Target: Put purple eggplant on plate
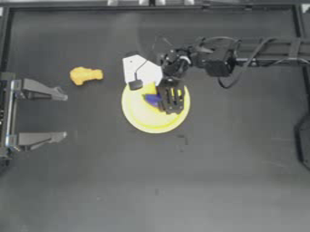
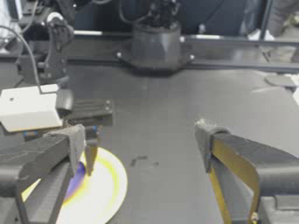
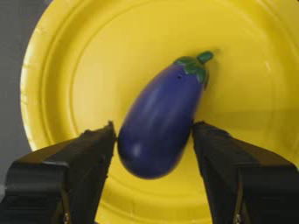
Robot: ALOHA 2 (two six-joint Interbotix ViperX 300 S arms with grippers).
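Yellow round plate [image 3: 70, 65] is carrying the glossy purple eggplant [image 3: 161, 127], the right tool [image 3: 153, 135] pinching its sides. Overhead, that tool is hiding most of it; the left tool [image 1: 63, 115] is waiting spread.

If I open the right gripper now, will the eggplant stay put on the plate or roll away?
The purple eggplant looks glossy and rounded, so it may rock or roll slightly. It probably stays on the plate, whose raised rim should stop it. The right gripper brackets its fat end, so open gently.

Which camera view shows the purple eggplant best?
Right wrist view: the whole purple eggplant lies on the plate between the right gripper fingers. Top view shows only a sliver; left wrist view only a purple blur.
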